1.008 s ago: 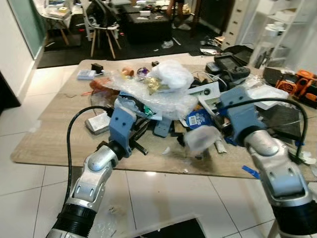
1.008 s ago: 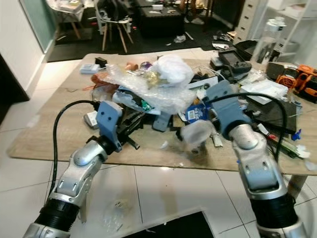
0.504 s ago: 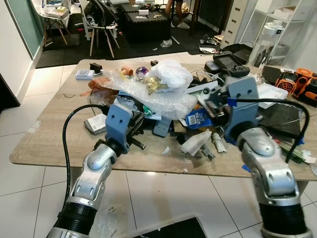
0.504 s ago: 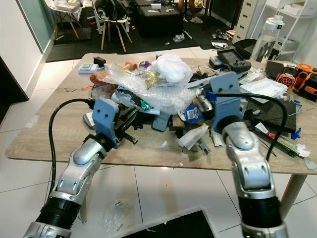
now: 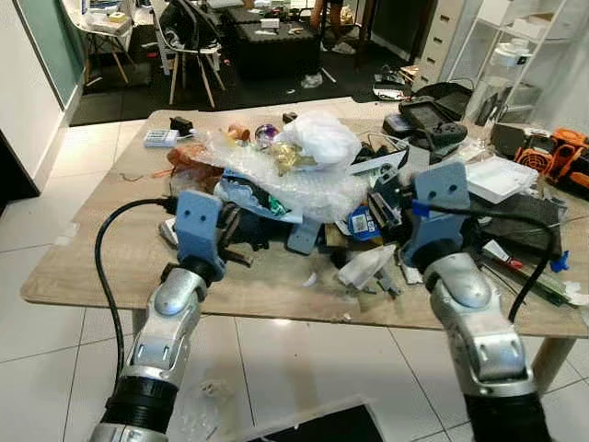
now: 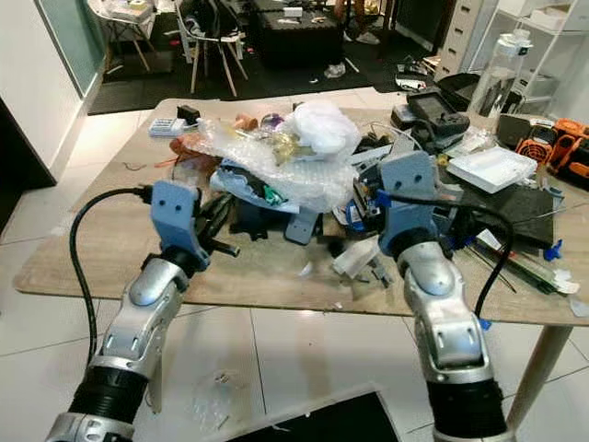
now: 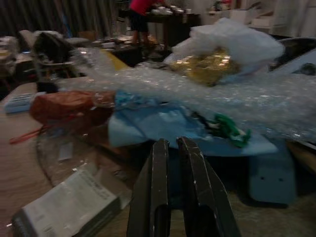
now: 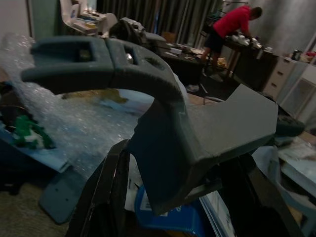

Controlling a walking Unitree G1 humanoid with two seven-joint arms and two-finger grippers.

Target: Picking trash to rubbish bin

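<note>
Nearest the robot, a dark bin (image 5: 322,428) edge showed on the white tiled floor (image 5: 276,359), with a scrap of clear plastic (image 6: 213,391) lying on the tiles beside it. Both silver arms reached up to the near edge of the wooden table (image 5: 92,249).

The left gripper (image 7: 170,163) hovered low over the tabletop just in front of the trash heap, its 2 black fingers (image 7: 158,197) pressed almost together with nothing between them. A flat grey packet (image 7: 69,205) lay on the table close beside it.

The right gripper (image 8: 173,197) was spread wide, its 2 fingers (image 8: 106,192) straddling a grey-blue plastic bracket (image 8: 163,113) that stood between them; whether the fingers actually clamped it could not be told. A crumpled white wrapper (image 5: 366,267) lay on the table just left of that arm, and a blue labelled packet (image 5: 361,224) sat behind it.

Further back, the heap rose in the middle of the table: a sheet of bubble wrap (image 5: 304,184) draped over blue plastic (image 7: 158,121), with a white plastic bag (image 5: 320,138) on top. A white tray (image 5: 502,177) and an orange tool (image 5: 566,152) lay at the right end.

Beyond the table, chairs (image 5: 189,55) stood on a dark rug, and a person in a red top (image 8: 232,24) bent over a counter.
</note>
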